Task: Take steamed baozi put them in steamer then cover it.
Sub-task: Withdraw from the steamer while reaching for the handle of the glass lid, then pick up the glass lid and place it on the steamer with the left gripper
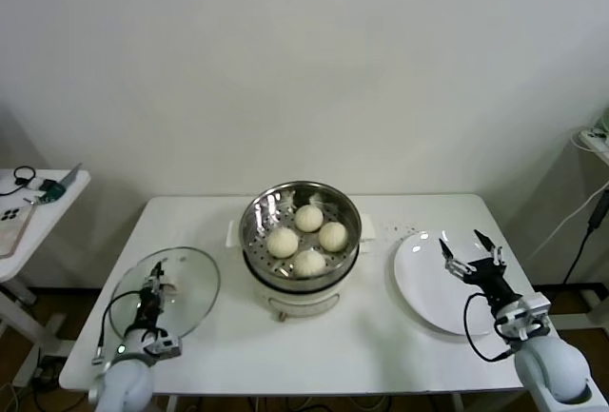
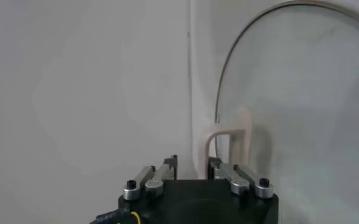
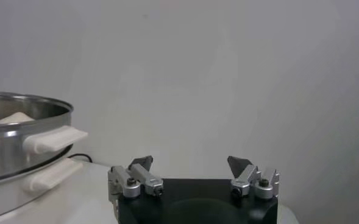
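Several off-white steamed baozi (image 1: 308,218) lie in the shiny steamer (image 1: 255,210) on its cream pot base at the table's middle. The steamer is uncovered. One baozi (image 3: 14,117) peeks over the steamer's rim (image 3: 21,131) in the right wrist view. The round glass lid (image 1: 186,284) lies flat on the table's left. My left gripper (image 1: 152,288) is down at its cream handle (image 2: 231,131), which stands right before the gripper (image 2: 192,161). My right gripper (image 1: 469,248) hangs open and empty over the white plate (image 1: 428,288).
The plate, bare, lies at the table's right. A side table (image 1: 38,203) with small devices stands off to the left. The steamer's cream side handles (image 3: 54,139) jut toward the right arm. Cables hang at the far right.
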Robot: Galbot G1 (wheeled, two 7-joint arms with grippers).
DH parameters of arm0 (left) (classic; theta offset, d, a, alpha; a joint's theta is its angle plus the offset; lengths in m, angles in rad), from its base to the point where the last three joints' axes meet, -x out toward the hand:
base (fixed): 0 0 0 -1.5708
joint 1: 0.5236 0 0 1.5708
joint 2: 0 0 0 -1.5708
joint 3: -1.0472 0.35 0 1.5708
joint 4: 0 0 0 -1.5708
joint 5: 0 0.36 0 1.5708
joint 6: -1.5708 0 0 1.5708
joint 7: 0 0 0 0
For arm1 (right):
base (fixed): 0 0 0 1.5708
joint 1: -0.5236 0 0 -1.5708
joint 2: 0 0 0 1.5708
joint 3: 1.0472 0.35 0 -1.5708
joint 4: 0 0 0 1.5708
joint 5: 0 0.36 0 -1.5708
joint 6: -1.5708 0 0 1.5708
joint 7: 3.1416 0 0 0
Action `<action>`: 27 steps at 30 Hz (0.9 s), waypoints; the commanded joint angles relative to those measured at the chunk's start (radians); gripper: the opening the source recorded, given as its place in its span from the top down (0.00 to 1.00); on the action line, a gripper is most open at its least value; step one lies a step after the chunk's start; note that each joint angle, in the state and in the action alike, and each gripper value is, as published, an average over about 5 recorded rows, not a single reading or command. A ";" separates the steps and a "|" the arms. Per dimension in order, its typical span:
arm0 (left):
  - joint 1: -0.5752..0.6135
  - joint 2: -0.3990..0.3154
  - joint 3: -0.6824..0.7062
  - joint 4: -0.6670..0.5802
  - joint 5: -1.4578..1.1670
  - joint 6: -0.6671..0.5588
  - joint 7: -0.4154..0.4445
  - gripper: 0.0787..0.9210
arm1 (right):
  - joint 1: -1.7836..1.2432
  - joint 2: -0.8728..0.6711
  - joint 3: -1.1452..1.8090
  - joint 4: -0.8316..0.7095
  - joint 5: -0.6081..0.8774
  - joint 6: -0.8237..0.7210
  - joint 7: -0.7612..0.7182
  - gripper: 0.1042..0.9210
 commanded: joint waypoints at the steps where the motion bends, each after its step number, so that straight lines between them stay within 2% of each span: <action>1: -0.001 -0.002 0.002 -0.006 0.000 -0.003 -0.006 0.71 | 0.003 0.004 0.002 -0.004 -0.013 0.004 -0.001 0.12; 8: 0.045 0.008 0.002 -0.120 -0.008 0.068 -0.034 0.91 | 0.008 0.004 0.001 -0.009 -0.016 0.010 0.000 0.12; 18: 0.190 0.037 -0.019 -0.346 -0.025 0.223 -0.087 0.92 | 0.030 -0.006 -0.005 -0.028 -0.017 0.016 -0.001 0.12; 27: 0.291 0.135 -0.008 -0.596 -0.121 0.363 -0.096 0.92 | 0.057 -0.019 -0.031 -0.059 -0.016 0.022 -0.004 0.12</action>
